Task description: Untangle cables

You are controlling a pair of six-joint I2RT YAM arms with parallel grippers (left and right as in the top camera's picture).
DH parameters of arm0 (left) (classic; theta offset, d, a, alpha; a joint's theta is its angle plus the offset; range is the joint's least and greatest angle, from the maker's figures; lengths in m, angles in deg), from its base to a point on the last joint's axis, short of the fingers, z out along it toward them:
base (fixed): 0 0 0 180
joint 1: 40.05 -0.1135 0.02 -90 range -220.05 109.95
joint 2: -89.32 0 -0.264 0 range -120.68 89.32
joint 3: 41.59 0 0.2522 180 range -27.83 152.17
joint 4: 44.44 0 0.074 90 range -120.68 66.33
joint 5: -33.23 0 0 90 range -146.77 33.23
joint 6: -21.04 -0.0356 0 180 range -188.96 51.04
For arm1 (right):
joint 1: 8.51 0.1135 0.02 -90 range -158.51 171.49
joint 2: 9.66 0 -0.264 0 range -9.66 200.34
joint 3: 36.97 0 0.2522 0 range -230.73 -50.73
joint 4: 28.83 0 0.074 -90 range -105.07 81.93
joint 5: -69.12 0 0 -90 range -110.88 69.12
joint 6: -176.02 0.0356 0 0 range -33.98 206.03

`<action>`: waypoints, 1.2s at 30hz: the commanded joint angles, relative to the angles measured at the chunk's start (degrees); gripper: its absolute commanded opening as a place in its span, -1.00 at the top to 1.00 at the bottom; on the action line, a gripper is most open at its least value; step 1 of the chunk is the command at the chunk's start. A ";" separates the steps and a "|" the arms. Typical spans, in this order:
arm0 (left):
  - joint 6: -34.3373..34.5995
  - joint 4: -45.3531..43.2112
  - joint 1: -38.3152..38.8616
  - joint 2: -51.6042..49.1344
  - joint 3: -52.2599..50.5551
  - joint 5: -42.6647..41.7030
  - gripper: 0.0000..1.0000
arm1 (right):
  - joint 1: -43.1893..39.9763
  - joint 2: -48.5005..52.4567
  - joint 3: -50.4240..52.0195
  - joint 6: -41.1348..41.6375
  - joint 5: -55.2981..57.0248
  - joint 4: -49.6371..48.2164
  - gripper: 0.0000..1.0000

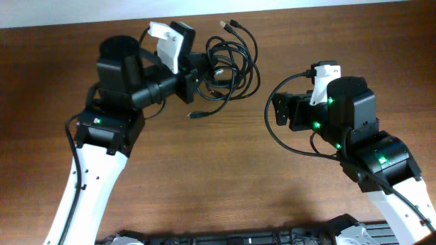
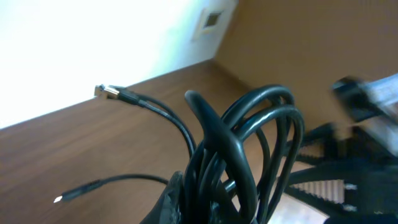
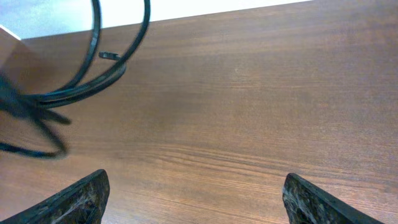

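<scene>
- Wood table (image 1: 225,177) lies bare across the lower half of the overhead frame. If the bundle is dragged over it rather than lifted, I'd expect it to slide as one lump with no loop loosening.
- Cables (image 1: 235,64) sit as a knotted coil at the upper middle of the overhead frame, near the table's far edge. A hard tug that way could carry them off the table.
- Left claw (image 1: 199,72) is clamped tight on the cables at the coil's left side. Its wrist view shows several strands (image 2: 249,143) bunched together rising from the grip. With so many pinched at once, any pull would likely tighten the knot, not free it.
- Right claw (image 3: 199,208) stands wide open with nothing between its fingers, at centre right of the overhead frame and well apart from the coil. Its own view catches only loops (image 3: 93,68) at upper left, so a reach from there could hook two strands instead of one.
- Arm wire (image 1: 271,126) bows out beside the right claw and could snag a loose cable.
- Plugs poke out at the top (image 1: 230,24) and below the coil (image 1: 195,114). Each could catch in a loop when pulled through.
</scene>
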 commanded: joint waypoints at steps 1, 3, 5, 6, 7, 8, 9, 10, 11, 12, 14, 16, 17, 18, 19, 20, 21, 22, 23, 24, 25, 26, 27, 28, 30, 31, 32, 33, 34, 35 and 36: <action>4.11 -3.65 -1.25 0.24 0.63 -11.06 1.00 | 0.04 -0.76 -0.68 0.52 -1.46 -1.86 -0.78; 4.11 -5.81 -1.20 0.24 0.63 -12.83 1.00 | 0.11 -0.76 -0.68 -1.27 -3.82 -3.19 -0.78; 5.79 -8.57 -1.20 0.24 0.63 -14.58 1.00 | 0.13 -0.76 -0.68 -3.43 -6.38 -4.61 -0.78; 7.02 -9.57 -1.20 0.24 0.63 -14.58 1.00 | 0.13 -0.76 -0.68 -4.11 -7.19 -5.14 -0.78; 8.24 -10.69 -1.20 0.24 0.63 -14.58 1.00 | 0.13 -0.76 -0.68 -4.09 -7.32 -5.66 -0.78; 9.09 -11.67 -1.20 0.24 0.63 -14.56 1.00 | 0.13 -0.76 -0.68 -4.11 -7.30 -6.03 -0.78; 9.70 -12.61 -1.20 0.24 0.63 -14.56 1.00 | 0.13 -0.76 -0.68 -4.11 -7.32 -6.58 -0.78; 10.32 -13.33 -1.20 0.24 0.63 -14.51 1.00 | 0.13 -0.76 -0.68 -4.11 -7.34 -7.10 -0.78; 10.54 -13.84 -1.20 0.24 0.63 -14.51 1.00 | 0.13 -0.76 -0.68 -4.11 -7.34 -7.43 -0.78; 10.62 -14.40 -1.20 0.24 0.63 -14.53 1.00 | 0.13 -0.76 -0.68 -4.13 -7.56 -8.02 -0.78; 12.41 -15.69 -1.20 0.24 0.63 -14.51 1.00 | 0.13 -0.76 -0.68 -4.98 -9.35 -9.53 -0.78; 14.14 -16.72 -1.20 0.24 0.63 -14.53 1.00 | 0.13 -0.76 -0.68 -5.81 -11.61 -11.17 -0.78; 15.06 -17.46 -1.20 0.24 0.63 -14.58 1.00 | 0.13 -0.76 -0.68 -5.79 -12.20 -11.98 -0.77; 16.41 -18.08 -1.20 0.24 0.63 -14.56 1.00 | 0.13 -0.76 -0.68 -5.79 -12.22 -12.57 -0.77; 17.22 -18.62 -1.20 0.24 0.63 -14.58 1.00 | 0.13 -0.76 -0.68 -5.79 -12.20 -13.05 -0.77; 18.05 -19.50 -1.20 0.24 0.63 -14.58 1.00 | 0.13 -0.76 -0.68 -5.79 -12.22 -13.94 -0.77; 18.38 -19.98 -1.20 0.24 0.63 -14.58 1.00 | 0.13 -0.76 -0.68 -5.77 -12.24 -14.29 -0.76; 18.93 -20.50 -1.20 0.24 0.63 -14.56 1.00 | 0.13 -0.76 -0.68 -5.77 -12.28 -14.95 -0.76; 19.61 -20.94 -1.20 0.24 0.63 -14.56 1.00 | 0.13 -0.76 -0.68 -5.75 -12.31 -15.43 -0.75; 20.20 -21.35 -1.20 0.24 0.63 -14.56 1.00 | 0.13 -0.76 -0.68 -5.77 -12.41 -16.02 -0.74; 20.85 -21.75 -1.18 0.24 0.63 -14.56 1.00 | 0.13 -0.76 -0.68 -5.75 -12.76 -16.74 -0.71; 21.00 -21.81 -1.14 0.24 0.63 -14.56 1.00 | 0.13 -0.76 -0.68 -5.75 -13.29 -17.73 -0.71; 21.00 -21.81 -1.07 0.24 0.63 -14.58 1.00 | 0.13 -0.74 -0.68 -5.75 -13.29 -18.21 -0.69; 21.00 -21.79 -0.90 0.24 0.63 -14.58 1.00 | 0.13 -0.74 -0.68 -5.75 -13.18 -18.99 -0.66; 21.00 -21.81 -0.11 0.24 0.63 -14.58 1.00 | 0.13 -0.70 -0.68 -5.75 -13.05 -20.24 -0.64; 21.03 -21.79 0.33 0.24 0.63 -14.56 1.00 | 0.13 -0.66 -0.68 -5.75 -13.05 -21.03 -0.64; 21.03 -21.81 0.72 0.24 0.63 -14.58 1.00 | 0.13 -0.63 -0.68 -5.77 -13.05 -21.62 -0.64; 21.03 -21.81 1.18 0.24 0.63 -14.58 1.00 | 0.13 -0.59 -0.68 -5.75 -12.46 -21.97 -0.64; 21.09 -21.84 1.55 0.24 0.63 -14.58 1.00 | 0.13 -0.55 -0.68 -5.75 -11.21 -21.97 -0.64; 21.92 -22.01 1.95 0.24 0.63 -14.58 1.00 | 0.13 -0.52 -0.66 -5.75 -9.38 -21.88 -0.64; 23.08 -22.10 2.43 0.24 0.63 -14.58 1.00 | 0.13 -0.37 -0.66 -5.35 -6.75 -21.51 -0.64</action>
